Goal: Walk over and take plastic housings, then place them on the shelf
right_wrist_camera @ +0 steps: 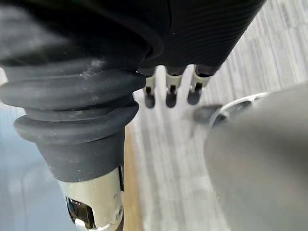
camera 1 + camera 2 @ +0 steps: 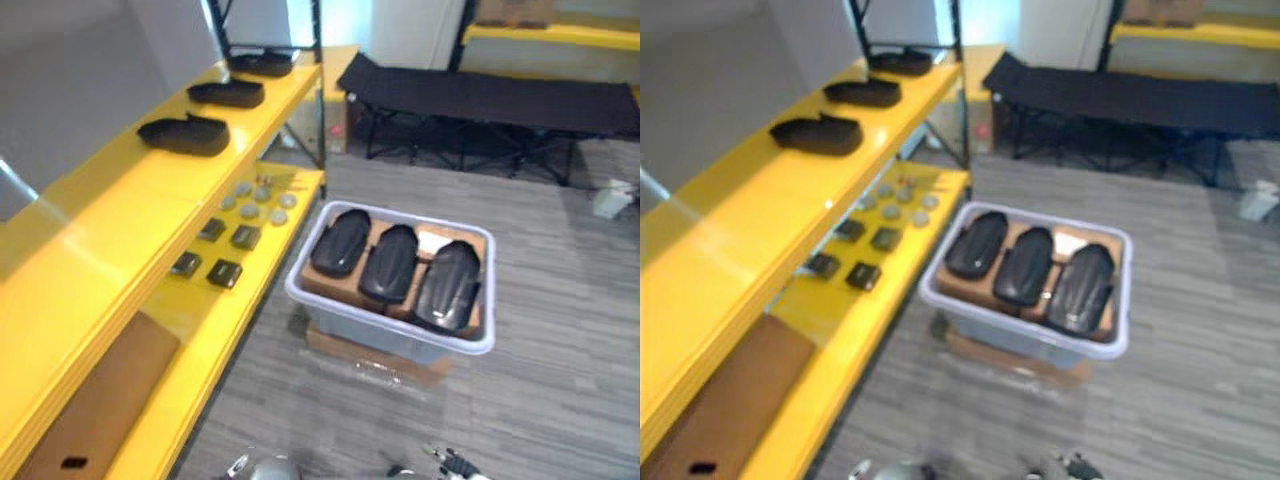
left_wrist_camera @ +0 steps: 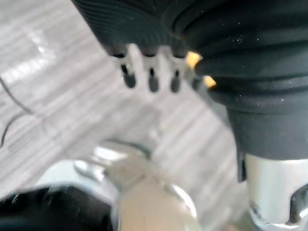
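Three black plastic housings lie side by side on cardboard inside a grey bin that stands on the floor ahead of me. Three more black housings rest in a row on the upper board of the yellow shelf to my left. My left hand hangs over the grey floor with relaxed fingers and nothing in it. My right hand hangs the same way, open and holding nothing. Both hands are well short of the bin.
The lower shelf board carries small black parts, grey round discs and a brown cardboard sheet. A flat cardboard piece lies under the bin. A black folding cot stands behind it, and a white object sits at the right.
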### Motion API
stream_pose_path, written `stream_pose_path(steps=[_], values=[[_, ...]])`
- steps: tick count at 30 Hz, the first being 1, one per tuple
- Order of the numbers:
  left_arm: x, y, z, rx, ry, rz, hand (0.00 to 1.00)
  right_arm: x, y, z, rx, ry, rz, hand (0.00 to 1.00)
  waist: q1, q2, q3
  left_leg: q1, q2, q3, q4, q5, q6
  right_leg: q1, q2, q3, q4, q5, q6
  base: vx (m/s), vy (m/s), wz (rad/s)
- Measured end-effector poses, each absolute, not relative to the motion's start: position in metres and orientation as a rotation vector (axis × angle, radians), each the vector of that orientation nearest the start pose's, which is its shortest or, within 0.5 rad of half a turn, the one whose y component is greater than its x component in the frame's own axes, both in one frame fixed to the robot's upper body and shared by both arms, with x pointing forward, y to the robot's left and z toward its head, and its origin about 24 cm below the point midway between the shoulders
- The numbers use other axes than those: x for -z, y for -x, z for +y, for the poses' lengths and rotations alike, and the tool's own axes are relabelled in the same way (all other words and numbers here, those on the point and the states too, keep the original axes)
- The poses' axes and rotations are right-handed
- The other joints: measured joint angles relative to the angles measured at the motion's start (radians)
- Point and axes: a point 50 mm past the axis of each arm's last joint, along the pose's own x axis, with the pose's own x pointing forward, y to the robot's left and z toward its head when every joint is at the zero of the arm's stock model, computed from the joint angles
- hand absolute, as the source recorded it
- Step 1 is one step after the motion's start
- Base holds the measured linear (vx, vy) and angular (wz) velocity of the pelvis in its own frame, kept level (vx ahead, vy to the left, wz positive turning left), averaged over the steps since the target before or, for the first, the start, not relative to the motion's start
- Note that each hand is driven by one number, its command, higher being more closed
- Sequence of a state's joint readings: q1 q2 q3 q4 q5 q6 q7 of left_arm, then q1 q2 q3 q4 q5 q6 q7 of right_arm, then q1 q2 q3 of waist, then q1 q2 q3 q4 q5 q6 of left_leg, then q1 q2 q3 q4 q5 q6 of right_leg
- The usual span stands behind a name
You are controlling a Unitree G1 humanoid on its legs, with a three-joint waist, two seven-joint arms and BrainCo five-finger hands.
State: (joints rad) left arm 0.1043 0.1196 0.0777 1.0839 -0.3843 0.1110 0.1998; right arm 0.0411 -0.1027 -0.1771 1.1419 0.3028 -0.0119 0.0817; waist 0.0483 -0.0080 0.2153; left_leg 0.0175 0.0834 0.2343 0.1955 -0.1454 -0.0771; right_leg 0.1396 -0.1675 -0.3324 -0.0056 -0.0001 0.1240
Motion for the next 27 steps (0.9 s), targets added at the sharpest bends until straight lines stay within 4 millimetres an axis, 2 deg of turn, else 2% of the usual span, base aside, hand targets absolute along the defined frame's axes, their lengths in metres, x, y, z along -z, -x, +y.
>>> stream_pose_path(steps=[3, 5, 7, 9, 11, 14, 19, 20, 21, 22, 24, 25, 26, 27], values=[[0.167, -0.063, 0.217, -0.511, 0.123, 1.276, 0.00, 0.164, -0.095, -0.197, 0.301, -0.321, 1.075, 0.00, 0.001, -0.022, -0.010, 0.019, -0.026, 0.021, -0.034, -0.002, 0.015, 0.000, -0.023, 0.000, -0.006, -0.003, 0.009, 0.08, 0.102, -0.05], [0.166, -0.066, 0.216, -0.477, 0.074, 1.272, 0.00, 0.161, -0.100, -0.195, 0.270, -0.306, 1.029, 0.00, -0.005, -0.022, -0.011, 0.030, -0.037, 0.026, -0.040, -0.018, 0.030, -0.001, -0.036, 0.002, 0.005, -0.016, 0.022, 0.09, 0.081, -0.12], [0.166, -0.069, 0.217, -0.454, 0.037, 1.266, 0.00, 0.157, -0.109, -0.190, 0.165, -0.247, 0.976, 0.00, -0.008, -0.021, -0.013, 0.037, -0.047, 0.028, -0.050, -0.023, 0.035, -0.019, -0.052, 0.002, 0.046, -0.040, 0.027, 0.12, 0.088, -0.04], [0.163, -0.079, 0.217, -0.420, 0.006, 1.238, 0.00, 0.151, -0.123, -0.180, 0.033, -0.171, 0.909, 0.00, -0.009, -0.026, -0.014, 0.030, -0.050, 0.035, -0.053, -0.023, 0.035, -0.053, -0.060, 0.001, 0.084, -0.046, 0.030, 0.11, 0.067, -0.11], [0.160, -0.090, 0.219, -0.399, -0.016, 1.197, 0.00, 0.140, -0.143, -0.164, -0.077, -0.135, 0.808, 0.00, -0.010, -0.032, -0.014, 0.016, -0.050, 0.042, -0.054, -0.022, 0.036, -0.071, -0.058, -0.001, 0.081, -0.030, 0.030, 0.10, 0.042, -0.11], [0.157, -0.097, 0.221, -0.395, -0.038, 1.177, 0.00, 0.128, -0.165, -0.151, -0.134, -0.138, 0.727, 0.00, -0.013, -0.028, -0.015, 0.039, -0.035, 0.054, -0.083, -0.022, 0.036, -0.088, -0.044, 0.001, 0.104, 0.006, 0.023, 0.10, 0.058, -0.15], [0.158, -0.096, 0.219, -0.397, -0.040, 1.181, 0.00, 0.122, -0.167, -0.143, -0.200, -0.103, 0.681, 0.00, -0.017, -0.030, -0.017, 0.070, -0.021, 0.040, -0.055, -0.022, 0.036, -0.059, -0.040, -0.002, 0.142, 0.050, 0.016, 0.09, 0.062, 0.06], [0.158, -0.096, 0.218, -0.403, -0.037, 1.181, 0.00, 0.120, -0.167, -0.139, -0.237, -0.092, 0.658, 0.00, -0.019, -0.023, -0.013, 0.071, -0.009, 0.035, -0.032, -0.022, 0.036, -0.073, -0.040, -0.002, 0.179, 0.030, 0.013, 0.09, 0.024, 0.15], [0.159, -0.094, 0.218, -0.410, -0.038, 1.184, 0.00, 0.115, -0.167, -0.131, -0.293, -0.085, 0.624, 0.00, -0.022, -0.012, -0.007, 0.067, 0.005, 0.027, 0.001, -0.022, 0.036, -0.071, -0.023, 0.006, 0.183, -0.024, -0.008, 0.07, -0.073, 0.10], [0.158, -0.092, 0.221, -0.428, -0.045, 1.183, 0.00, 0.105, -0.170, -0.113, -0.410, -0.070, 0.567, 0.00, -0.020, -0.022, -0.013, 0.048, 0.020, 0.026, 0.065, -0.024, 0.035, -0.064, 0.000, 0.009, 0.163, -0.069, -0.047, 0.03, -0.120, 0.07], [0.157, -0.091, 0.227, -0.467, -0.071, 1.173, 0.00, 0.080, -0.179, -0.082, -0.598, -0.061, 0.422, 0.00, -0.010, -0.042, -0.016, -0.025, 0.048, 0.025, 0.259, -0.036, 0.046, -0.064, 0.039, 0.010, 0.122, -0.077, -0.059, 0.02, -0.168, -0.05], [0.156, -0.089, 0.230, -0.487, -0.082, 1.164, 0.00, 0.057, -0.187, -0.062, -0.709, -0.060, 0.298, 0.00, 0.001, -0.052, -0.012, -0.075, 0.072, 0.022, 0.417, -0.042, 0.052, -0.054, 0.065, 0.008, 0.112, -0.077, -0.077, 0.00, -0.261, -0.16], [0.157, -0.087, 0.228, -0.495, -0.079, 1.170, 0.00, 0.046, -0.191, -0.054, -0.753, -0.057, 0.237, 0.00, 0.004, -0.046, -0.007, -0.096, 0.097, 0.017, 0.503, -0.045, 0.050, -0.028, 0.072, 0.000, 0.106, -0.104, -0.067, 0.06, -0.234, -0.48], [0.162, -0.078, 0.214, -0.506, -0.058, 1.192, 0.00, 0.016, -0.202, -0.042, -0.796, -0.091, 0.096, 0.00, 0.024, 0.006, -0.004, -0.129, 0.154, -0.025, 0.599, -0.103, 0.045, 0.012, 0.118, 0.017, 0.088, -0.112, -0.086, 0.05, -0.138, -0.41]])
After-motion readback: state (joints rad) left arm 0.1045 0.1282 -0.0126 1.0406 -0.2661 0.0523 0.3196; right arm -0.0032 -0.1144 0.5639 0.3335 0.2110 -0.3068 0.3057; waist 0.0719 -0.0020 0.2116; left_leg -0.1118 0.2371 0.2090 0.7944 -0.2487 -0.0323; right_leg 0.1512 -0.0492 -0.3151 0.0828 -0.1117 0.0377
